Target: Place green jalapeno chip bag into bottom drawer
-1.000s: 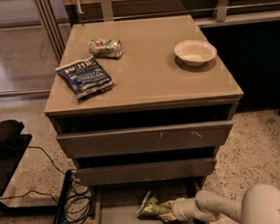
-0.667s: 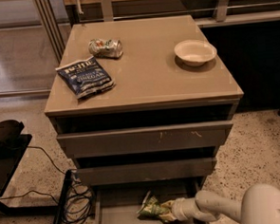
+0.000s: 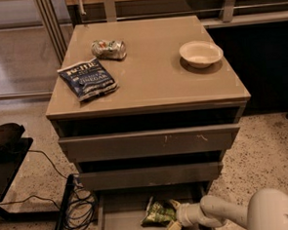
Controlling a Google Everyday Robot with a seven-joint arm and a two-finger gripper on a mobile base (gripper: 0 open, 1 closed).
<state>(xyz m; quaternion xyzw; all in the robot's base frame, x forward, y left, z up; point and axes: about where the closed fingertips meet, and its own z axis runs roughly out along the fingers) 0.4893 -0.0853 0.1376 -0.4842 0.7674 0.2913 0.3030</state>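
Three drawers stepped out from the front of the grey-tan cabinet (image 3: 157, 87) at the centre of the frame: the scratched-front drawer (image 3: 148, 143), the plain-front drawer (image 3: 150, 176) beneath it, and the bottom drawer (image 3: 122, 224), pulled out farthest, with its flat grey floor showing at the lower edge. The green jalapeno chip bag (image 3: 156, 214) sat inside the bottom drawer, right of its middle, crinkled and tipped up at an angle. The gripper (image 3: 171, 216) was down in that same drawer at the lower centre-right, its two fingers spread wide open at the bag's right end, one above the bag and one below. The pale arm (image 3: 223, 211) reached in from the lower right corner, where the robot's rounded white body (image 3: 277, 212) filled the frame.

On the cabinet top, a dark blue chip bag (image 3: 87, 79) lay near the left edge, a crushed silvery can (image 3: 109, 49) lay just behind it, and a white bowl (image 3: 201, 53) stood well apart toward the right rear. Black cables (image 3: 77, 209) trailed over the speckled floor (image 3: 268, 148) at the lower left, beside the cabinet.
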